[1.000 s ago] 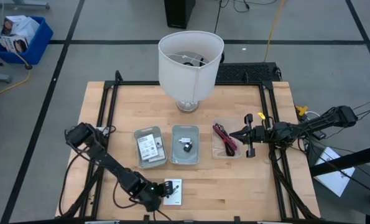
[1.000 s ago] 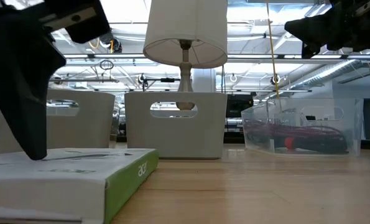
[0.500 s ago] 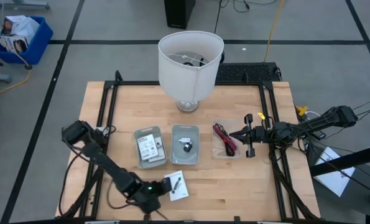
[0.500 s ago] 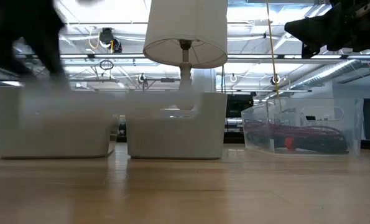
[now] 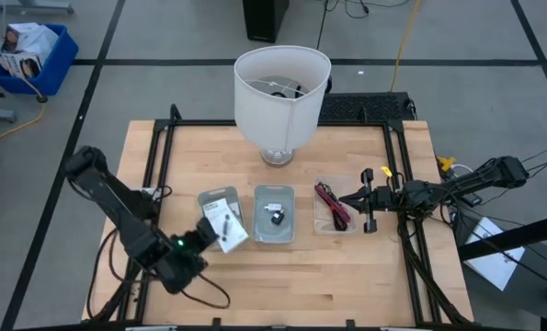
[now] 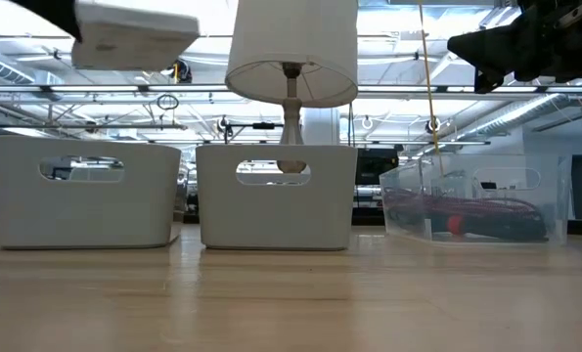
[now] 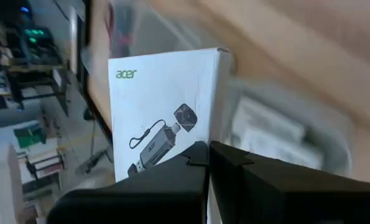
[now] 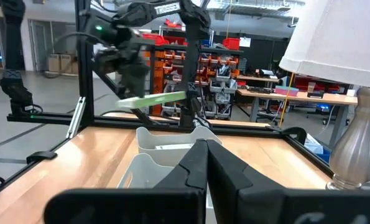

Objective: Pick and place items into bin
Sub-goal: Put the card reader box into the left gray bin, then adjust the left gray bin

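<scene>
My left gripper (image 5: 210,233) is shut on a flat white packet (image 5: 228,228) printed with a black card reader. It hangs over the left grey bin (image 5: 204,200), which holds another white packet (image 7: 278,127). In the low view the packet (image 6: 134,37) floats high above that bin (image 6: 85,191). The middle grey bin (image 5: 259,195) holds a tiny black and white part (image 5: 275,216). Black and magenta cable ties (image 5: 332,204) lie in a clear bin. My right gripper (image 5: 365,198) waits shut beside that clear bin. My left gripper pinches the packet between its two fingers at one edge (image 7: 185,140), below the printed picture. It comes from the table's near-left side. The packet is lifted clear and lies about level above the left bin, printed face toward the wrist camera.
The big white lampshade (image 5: 282,92) stands on its base at the table's far middle. Black frame rails (image 5: 158,165) run along the table's edges. Bare wood (image 5: 347,276) stretches along the near side in front of the bins.
My left gripper has risen from the table's near edge and swung left and toward the far side, ending over the left grey bin. The white packet, which lay flat on the wood by the near edge, has gone with it and now hangs clear above the bin.
</scene>
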`<state>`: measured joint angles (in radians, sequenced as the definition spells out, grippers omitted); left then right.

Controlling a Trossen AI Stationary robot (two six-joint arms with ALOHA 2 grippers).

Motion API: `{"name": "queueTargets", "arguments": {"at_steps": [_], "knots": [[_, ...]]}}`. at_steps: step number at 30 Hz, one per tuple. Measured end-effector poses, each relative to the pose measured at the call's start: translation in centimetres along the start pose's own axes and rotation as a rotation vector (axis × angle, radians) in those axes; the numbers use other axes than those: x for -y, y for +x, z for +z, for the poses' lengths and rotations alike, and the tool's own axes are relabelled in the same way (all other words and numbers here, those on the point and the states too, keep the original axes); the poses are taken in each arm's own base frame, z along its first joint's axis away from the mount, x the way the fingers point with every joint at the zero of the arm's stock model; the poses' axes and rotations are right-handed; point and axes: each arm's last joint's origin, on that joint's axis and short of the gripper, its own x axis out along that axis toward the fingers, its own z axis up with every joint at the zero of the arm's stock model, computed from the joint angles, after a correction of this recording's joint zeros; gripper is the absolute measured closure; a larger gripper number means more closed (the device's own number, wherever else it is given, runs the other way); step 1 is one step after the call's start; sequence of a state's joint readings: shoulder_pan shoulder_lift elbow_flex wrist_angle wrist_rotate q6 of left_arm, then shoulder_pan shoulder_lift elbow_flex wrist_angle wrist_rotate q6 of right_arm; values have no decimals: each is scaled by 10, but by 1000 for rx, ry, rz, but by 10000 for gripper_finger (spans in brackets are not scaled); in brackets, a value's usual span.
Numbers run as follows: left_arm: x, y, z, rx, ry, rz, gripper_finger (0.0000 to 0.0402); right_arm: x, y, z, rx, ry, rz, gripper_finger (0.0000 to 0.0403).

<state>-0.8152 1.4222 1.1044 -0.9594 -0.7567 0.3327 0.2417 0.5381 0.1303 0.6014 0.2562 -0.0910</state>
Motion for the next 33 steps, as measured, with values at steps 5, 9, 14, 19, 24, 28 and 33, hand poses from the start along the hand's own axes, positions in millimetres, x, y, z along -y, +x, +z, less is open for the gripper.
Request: {"name": "queueTargets", "arguments": {"at_steps": [5,9,14,19,24,28,33], "knots": [[8,7,-24,-85,66,-125,399,0,0,0,0,0,0,403],[24,28,-41,-163,165,-203,399,0,0,0,-1,0,-1,403],[38,50,-64,-240,244,-256,399,0,0,0,-1,0,-2,403],[47,63,-67,-177,298,-324,399,0,0,-1,-6,0,-2,403],[48,65,-70,-184,300,-331,370,0,0,-1,-8,3,-2,403],[48,65,-69,-186,304,-322,315,0,0,-1,-7,3,-2,403],[46,63,-72,-244,290,-262,251,0,0,-1,-8,3,-2,403]]}}
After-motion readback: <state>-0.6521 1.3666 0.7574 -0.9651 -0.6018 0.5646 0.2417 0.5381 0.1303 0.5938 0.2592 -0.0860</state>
